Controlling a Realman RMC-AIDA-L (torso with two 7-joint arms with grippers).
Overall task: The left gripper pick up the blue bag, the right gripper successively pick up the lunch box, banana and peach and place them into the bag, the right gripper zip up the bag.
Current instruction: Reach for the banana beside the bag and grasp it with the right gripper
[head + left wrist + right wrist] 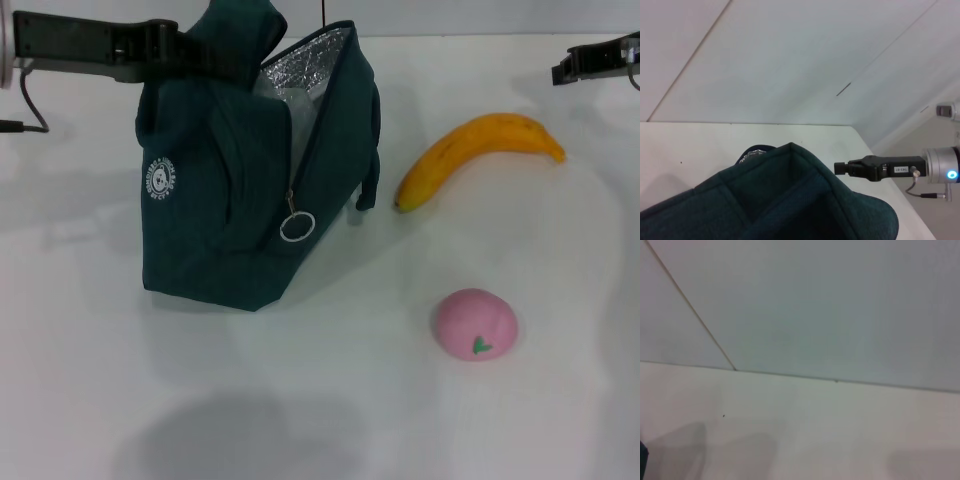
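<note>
The peach lies nearest the camera, a pink dome with its green leaf mark facing forward, alone on the white desk to the right of the blue bag and well apart from it. Farther back on the same side the banana rests on its side, its dark tip pointing toward the bag, near the bag's side handle without touching it. The blue bag stands upright left of centre with its mouth unzipped, the silver foil lining showing inside and the ring zip pull hanging down the front seam; a white round logo sits on its left face. The left hand reaches in from the upper left and is clamped on the bag's top fabric, holding that edge up. In the left wrist view the teal cloth of the bag fills the lower part of the picture. The right hand hovers at the far right edge above the desk, away from the fruit and touching nothing; its fingers are together. The lunch box is not clearly visible.
</note>
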